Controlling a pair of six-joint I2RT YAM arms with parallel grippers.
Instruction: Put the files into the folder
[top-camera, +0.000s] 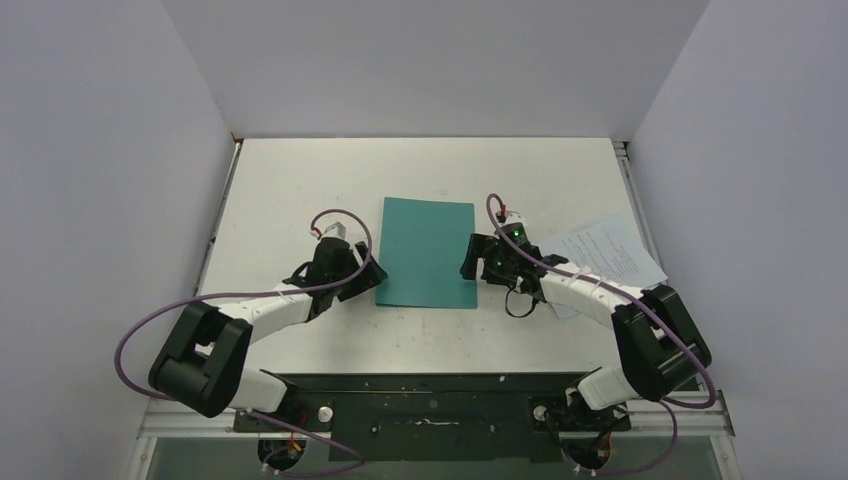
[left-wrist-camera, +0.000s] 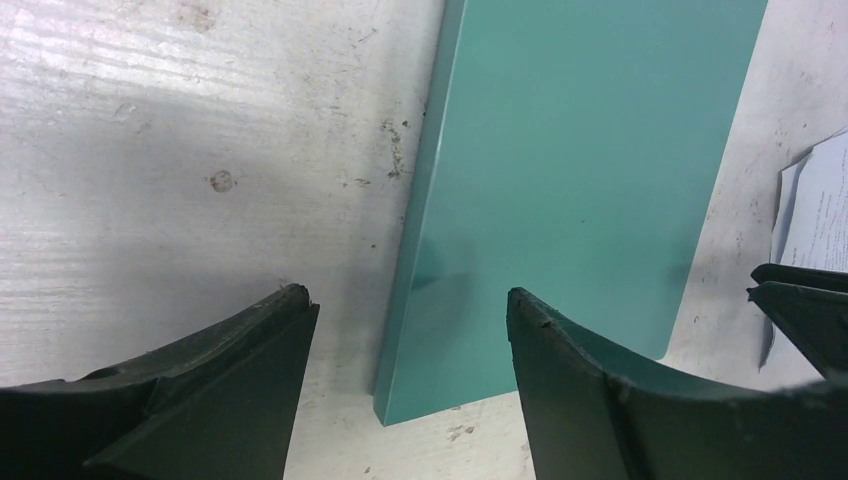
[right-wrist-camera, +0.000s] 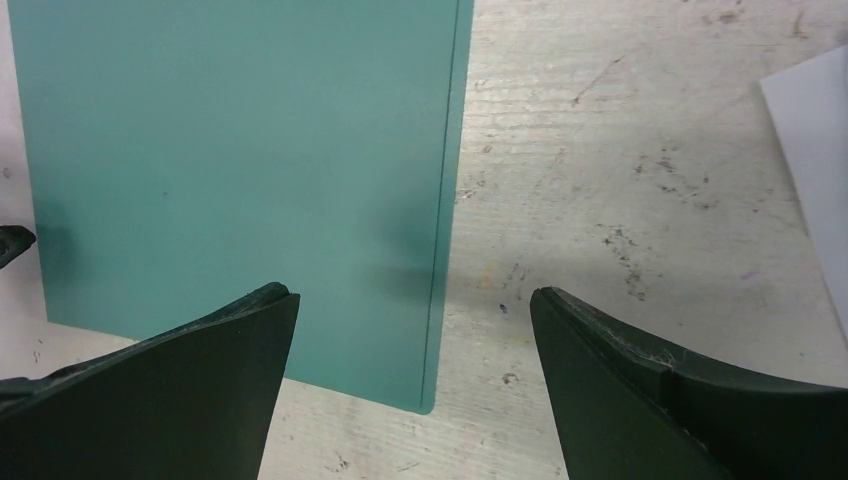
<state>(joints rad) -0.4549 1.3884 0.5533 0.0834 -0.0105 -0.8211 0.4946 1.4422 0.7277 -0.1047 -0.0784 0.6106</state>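
The teal-green folder (top-camera: 428, 252) lies closed and flat in the middle of the table. It also shows in the left wrist view (left-wrist-camera: 580, 180) and the right wrist view (right-wrist-camera: 240, 170). The files (top-camera: 605, 252), white printed sheets, lie on the table at the right, partly under the right arm; an edge shows in the left wrist view (left-wrist-camera: 815, 205) and a corner in the right wrist view (right-wrist-camera: 815, 150). My left gripper (top-camera: 368, 278) is open and empty at the folder's near left corner. My right gripper (top-camera: 472, 262) is open and empty at the folder's near right edge.
The white table (top-camera: 300, 180) has raised edges at the left and right and white walls around it. A black mounting plate (top-camera: 430, 400) with the arm bases runs along the near edge. Purple cables loop from both arms.
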